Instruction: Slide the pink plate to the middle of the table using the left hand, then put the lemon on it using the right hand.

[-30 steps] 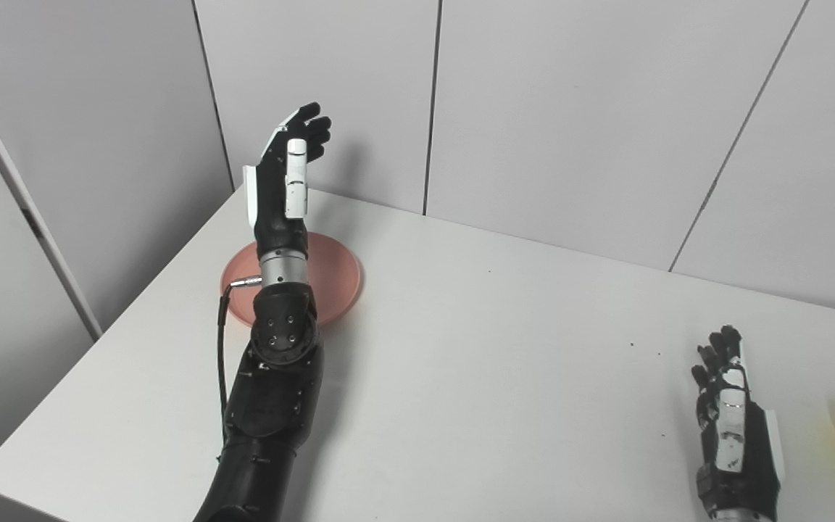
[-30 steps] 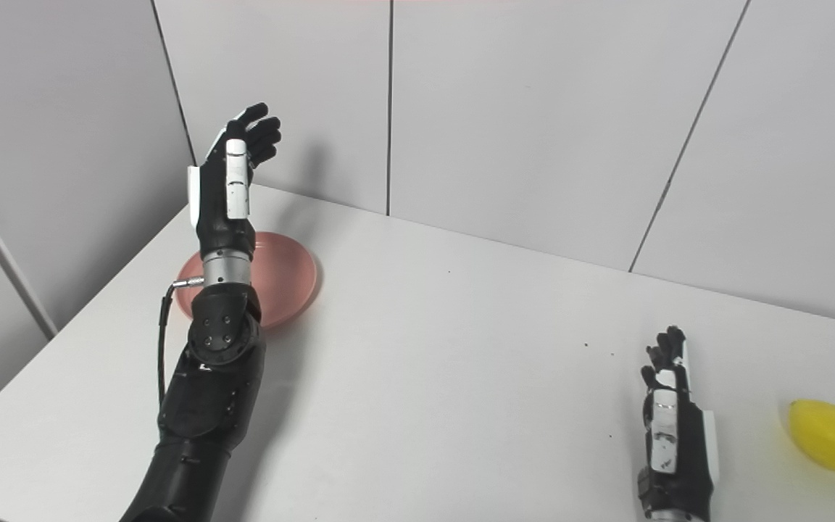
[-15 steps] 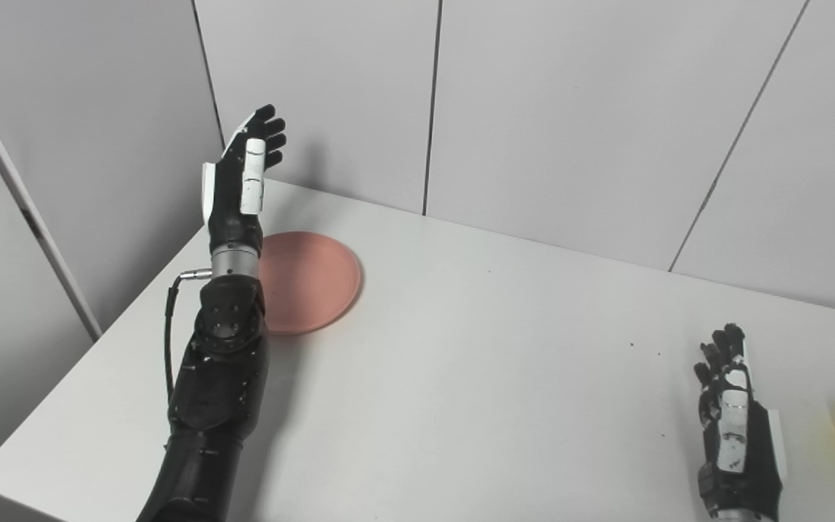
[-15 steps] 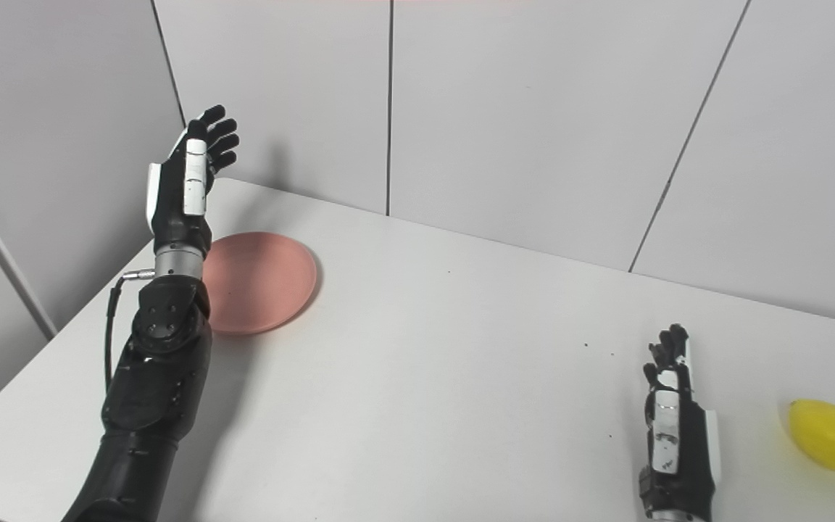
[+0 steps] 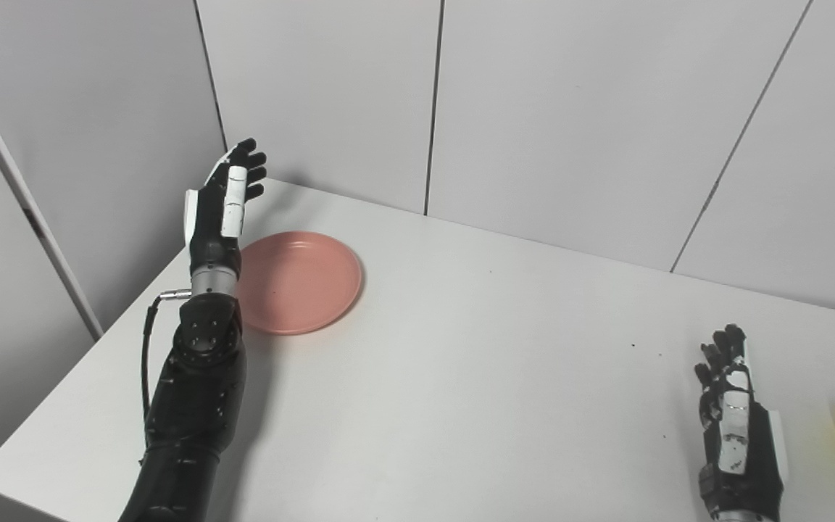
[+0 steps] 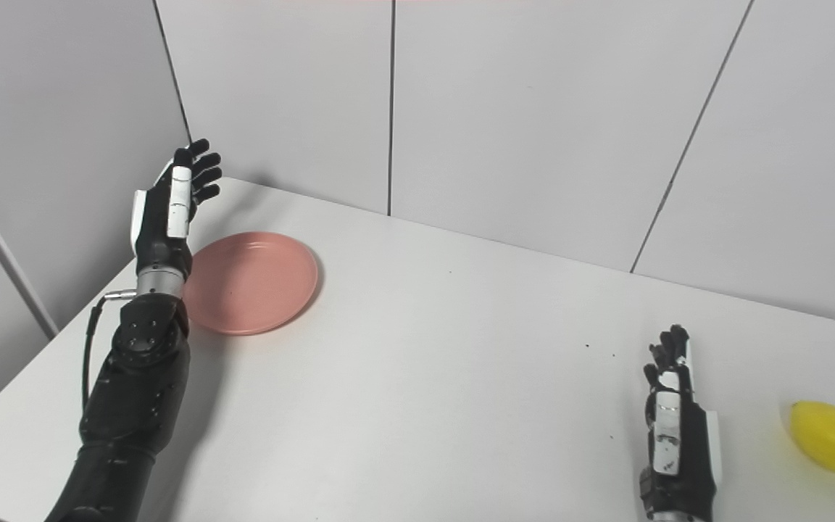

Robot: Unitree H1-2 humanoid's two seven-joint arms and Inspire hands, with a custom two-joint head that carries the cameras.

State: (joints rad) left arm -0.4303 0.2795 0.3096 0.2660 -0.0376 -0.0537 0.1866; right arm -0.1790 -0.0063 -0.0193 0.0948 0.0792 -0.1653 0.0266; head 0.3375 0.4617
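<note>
The left hand [image 5: 220, 210] is hovering with fingers spread, holding nothing, just off the nine o'clock edge of the pink plate [image 5: 300, 281]. The plate is sitting far left, so the push goes toward three o'clock. The right hand [image 6: 675, 428], also empty with fingers apart, is resting beside the lemon [image 6: 832, 438].

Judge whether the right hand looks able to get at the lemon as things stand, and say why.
Probably yes. The right hand is open and holds nothing, and the lemon lies just beside it on the table, with only bare tabletop between them.
</note>
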